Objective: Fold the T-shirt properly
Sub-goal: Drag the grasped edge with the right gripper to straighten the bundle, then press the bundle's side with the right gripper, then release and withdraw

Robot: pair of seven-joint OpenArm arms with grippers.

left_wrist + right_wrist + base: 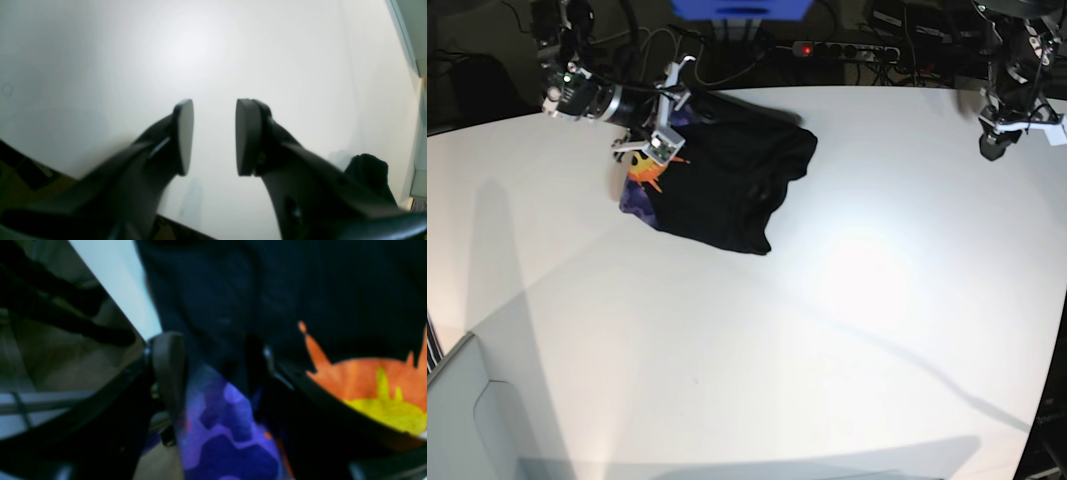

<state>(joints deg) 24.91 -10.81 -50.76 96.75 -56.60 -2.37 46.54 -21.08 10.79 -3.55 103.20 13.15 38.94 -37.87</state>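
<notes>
T-shirt point(727, 185) bunched in heap at far side of table point(757, 350), print partly exposed. Right gripper point(655, 135) placed at heap's printed edge, jaws parted astride cloth; hold cannot be told. Left gripper point(213, 136) parted, empty, well apart.

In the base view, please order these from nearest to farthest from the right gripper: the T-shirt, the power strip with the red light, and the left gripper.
1. T-shirt: directly at the right gripper, at the table's far left.
2. Power strip: behind the table's far edge, near the middle.
3. Left gripper: at the far right of the view, above the table.
</notes>
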